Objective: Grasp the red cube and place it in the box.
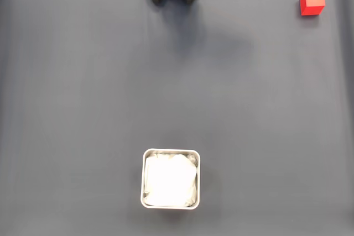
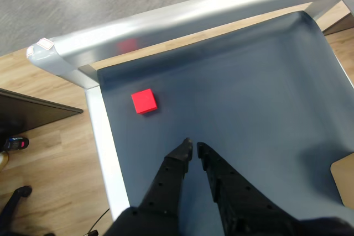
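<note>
Reaching for the red cube [image 2: 144, 101] is the step in hand, I judge. Wrist view, L to R: cube sits on dark surface [image 2: 249, 98] near its left rail, up-left of hand [image 2: 194, 147]; hand's fingers nearly together, empty. Advice: open wide, square to cube faces before descending. Cube bright red, plain, sharp-edged. The box [image 1: 170, 152] well apart, white-lined.

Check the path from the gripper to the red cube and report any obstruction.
Nothing visible obstructs it. In the wrist view the gripper, nearly shut, points toward the red cube with just bare dark mat between them.
</note>
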Action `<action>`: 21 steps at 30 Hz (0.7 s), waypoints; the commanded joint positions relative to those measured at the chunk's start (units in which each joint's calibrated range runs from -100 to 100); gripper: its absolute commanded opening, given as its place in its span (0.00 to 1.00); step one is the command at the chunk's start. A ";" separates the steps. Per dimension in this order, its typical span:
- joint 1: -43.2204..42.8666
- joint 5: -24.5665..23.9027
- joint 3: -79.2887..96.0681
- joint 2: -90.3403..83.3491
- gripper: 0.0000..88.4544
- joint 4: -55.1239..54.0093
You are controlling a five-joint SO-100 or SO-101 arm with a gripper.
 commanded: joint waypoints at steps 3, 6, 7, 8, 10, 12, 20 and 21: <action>-2.21 0.59 -0.20 -0.54 0.03 -1.36; -2.85 0.54 0.71 -0.36 0.04 -2.35; -3.13 0.54 1.07 -0.45 0.04 -2.59; -3.34 0.54 1.53 -0.45 0.04 -2.92; -3.77 0.63 2.08 -0.45 0.05 -3.49; -4.05 0.78 2.44 -0.10 0.06 -4.23; -4.41 2.10 5.27 0.24 0.11 -8.74; -4.41 2.34 5.73 0.24 0.12 -9.15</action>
